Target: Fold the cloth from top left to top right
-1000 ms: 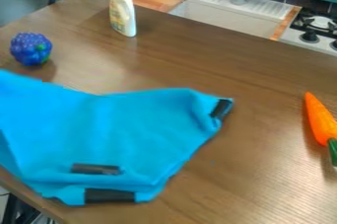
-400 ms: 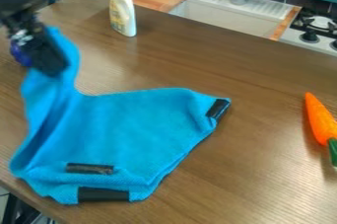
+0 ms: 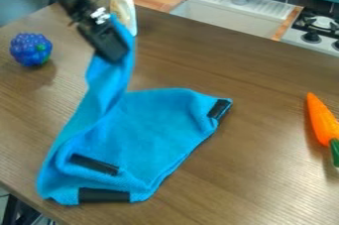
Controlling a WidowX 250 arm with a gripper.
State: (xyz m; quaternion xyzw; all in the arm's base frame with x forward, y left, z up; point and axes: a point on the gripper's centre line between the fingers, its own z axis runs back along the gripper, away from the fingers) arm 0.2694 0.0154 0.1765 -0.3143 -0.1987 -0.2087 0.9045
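Observation:
The black gripper point(image 3: 114, 53) hangs in the upper left part of the camera view, above the table, shut on a corner of the blue cloth point(image 3: 159, 130). From the gripper the raised part of the cloth drops as a narrow, twisted strip to the part lying on the table. Black patches mark the cloth's right corner and its lower left edge, with another patch on the fold just above that edge.
A blue berry-like toy point(image 3: 31, 49) lies at the left on the brown table point(image 3: 265, 179). A white bottle point(image 3: 123, 8) stands behind the gripper, partly covered by it. An orange carrot point(image 3: 322, 120) lies at the right; a sink point(image 3: 228, 13) is behind the table.
The gripper came into view at the upper left holding the cloth's left part up, then moved right. That cloth part rose and swung right, leaving the table's left side; the lower left edge shifted right.

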